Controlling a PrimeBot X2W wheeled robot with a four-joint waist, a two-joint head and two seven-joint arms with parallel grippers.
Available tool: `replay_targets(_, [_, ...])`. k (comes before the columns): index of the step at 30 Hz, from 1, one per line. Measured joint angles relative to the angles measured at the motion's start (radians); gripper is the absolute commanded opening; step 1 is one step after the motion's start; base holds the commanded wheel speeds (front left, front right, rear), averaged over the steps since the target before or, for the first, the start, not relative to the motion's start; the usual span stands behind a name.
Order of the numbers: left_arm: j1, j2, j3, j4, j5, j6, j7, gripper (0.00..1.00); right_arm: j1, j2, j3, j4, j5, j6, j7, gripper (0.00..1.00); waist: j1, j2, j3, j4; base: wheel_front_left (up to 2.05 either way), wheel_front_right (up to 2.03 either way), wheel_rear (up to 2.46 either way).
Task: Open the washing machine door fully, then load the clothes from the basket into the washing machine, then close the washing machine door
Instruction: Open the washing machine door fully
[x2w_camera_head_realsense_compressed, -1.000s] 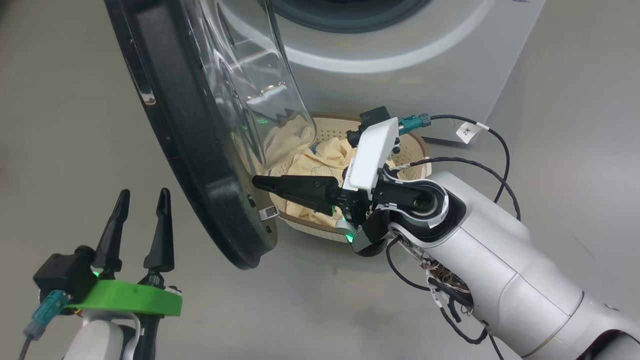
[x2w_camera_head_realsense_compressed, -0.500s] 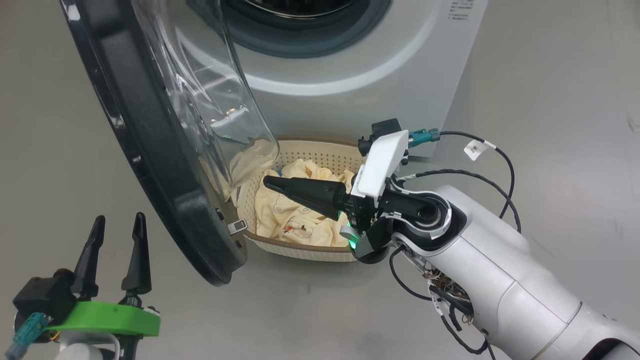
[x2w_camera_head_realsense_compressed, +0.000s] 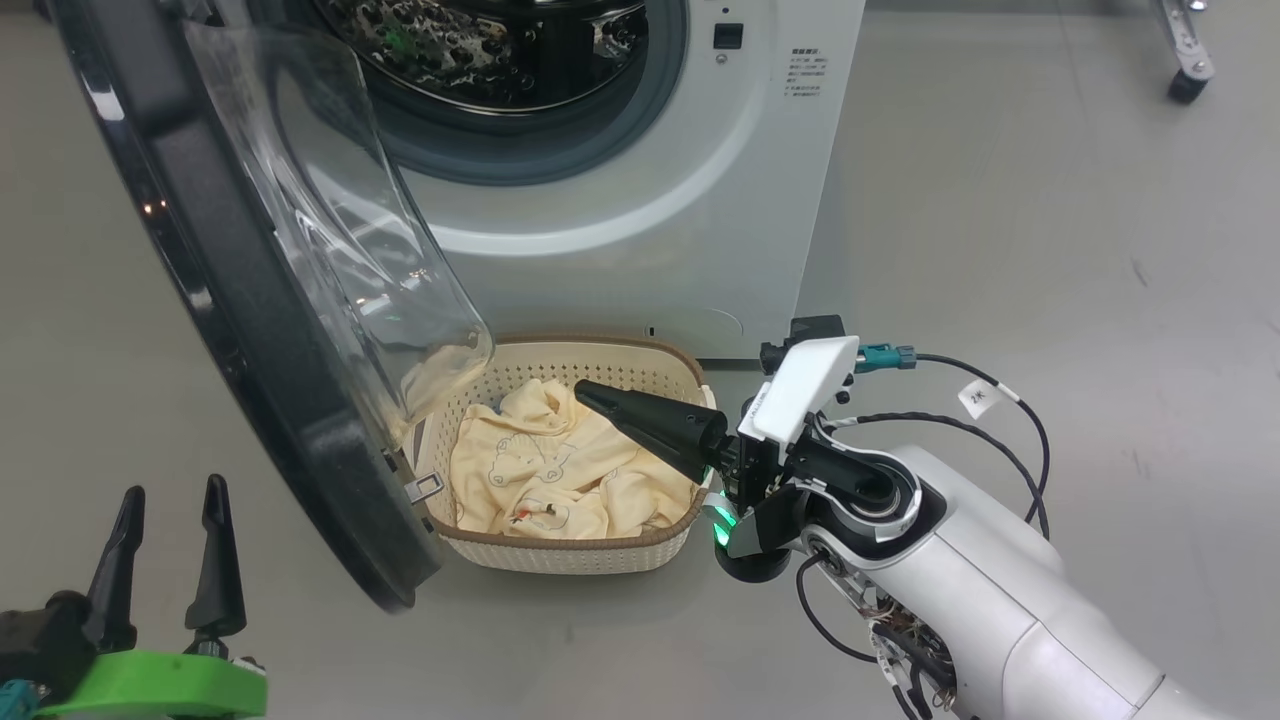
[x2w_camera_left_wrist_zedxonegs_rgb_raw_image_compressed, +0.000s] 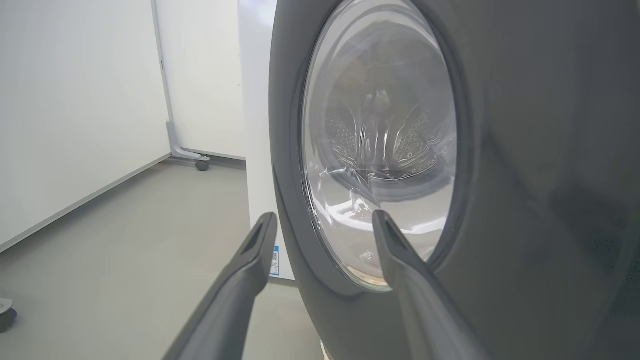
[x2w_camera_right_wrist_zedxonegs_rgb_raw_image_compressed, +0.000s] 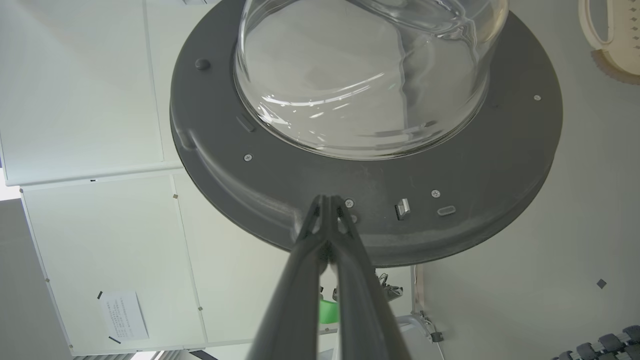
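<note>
washing machine door (x2w_camera_head_realsense_compressed: 255, 330): glossy black plastic rim, smooth clear glass porthole (x2w_camera_head_realsense_compressed: 340, 240). drum (x2w_camera_head_realsense_compressed: 470, 50): shiny perforated steel. washing machine (x2w_camera_head_realsense_compressed: 700, 200) shell: smooth white gloss. basket (x2w_camera_head_realsense_compressed: 560, 555): cream perforated plastic. clothes (x2w_camera_head_realsense_compressed: 540, 480): soft yellow cloth. floor (x2w_camera_head_realsense_compressed: 1000, 250): matt grey.

head: high, looking down | left wrist: close outside door (x2w_camera_left_wrist_zedxonegs_rgb_raw_image_compressed: 525, 150) | right wrist: facing its inside
</note>
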Motion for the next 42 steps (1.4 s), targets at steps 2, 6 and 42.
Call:
replay_targets(2, [0.012, -0.001, 0.018, -0.002, 0.0, 0.0, 0.0, 1.0, 0.013, -0.002, -0.011, 0.001, -0.007, 0.009, -0.033, 0.39, 0.0, 0.0, -0.01, -0.012, 0.0, 0.0, 0.0])
replay_targets(6, [0.044, -0.003, 0.049, -0.005, 0.001, 0.0, 0.0, 1.0, 0.019, -0.039, -0.04, 0.027, -0.105, 0.016, -0.153, 1.0, 0.0, 0.0, -0.03, -0.037, 0.0, 0.0, 0.0])
replay_targets(42, [0.125, -0.043, 0.108, -0.049, 0.052, 0.0, 0.0, 1.0, 0.102, -0.323, -0.224, -0.051, -1.131, -0.191, -0.642, 1.0, 0.0, 0.0, -0.108, -0.171, 0.0, 0.0, 0.0])
